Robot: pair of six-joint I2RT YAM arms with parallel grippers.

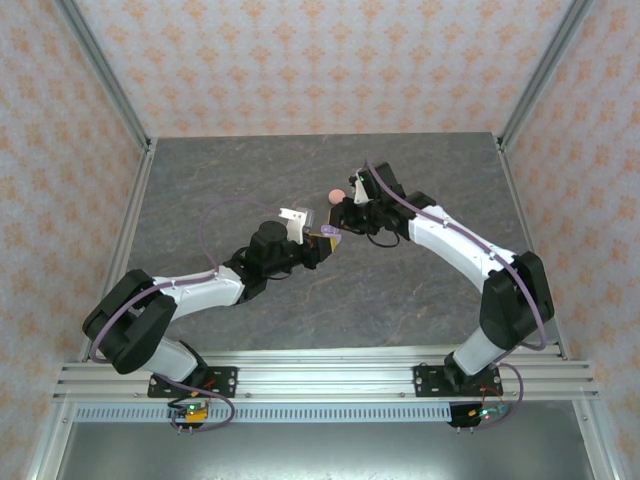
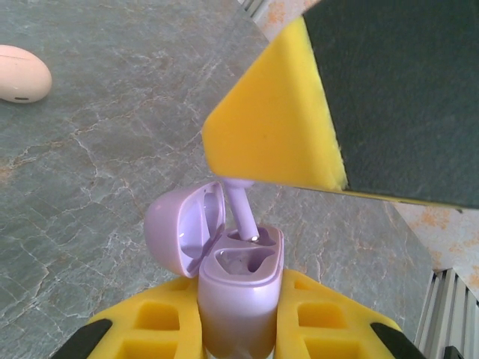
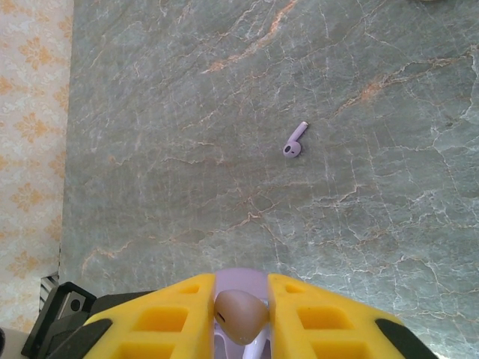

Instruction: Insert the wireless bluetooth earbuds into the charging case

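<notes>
My left gripper (image 2: 239,293) is shut on the lilac charging case (image 2: 241,314), which it holds upright with the lid (image 2: 176,228) swung open to the left. My right gripper (image 3: 241,298) is shut on the head of a lilac earbud (image 3: 239,317). That earbud's stem (image 2: 241,209) points down, its tip at the far slot of the case; the near slot is empty. A second lilac earbud (image 3: 294,142) lies loose on the table. Seen from the top, the two grippers (image 1: 315,245) (image 1: 338,222) meet over the middle of the table, the case (image 1: 326,232) between them.
A closed pale pink case (image 2: 19,72) lies on the grey marble tabletop (image 2: 90,164), just behind the grippers in the top view (image 1: 338,195). Patterned walls and metal frame posts (image 1: 110,80) bound the table.
</notes>
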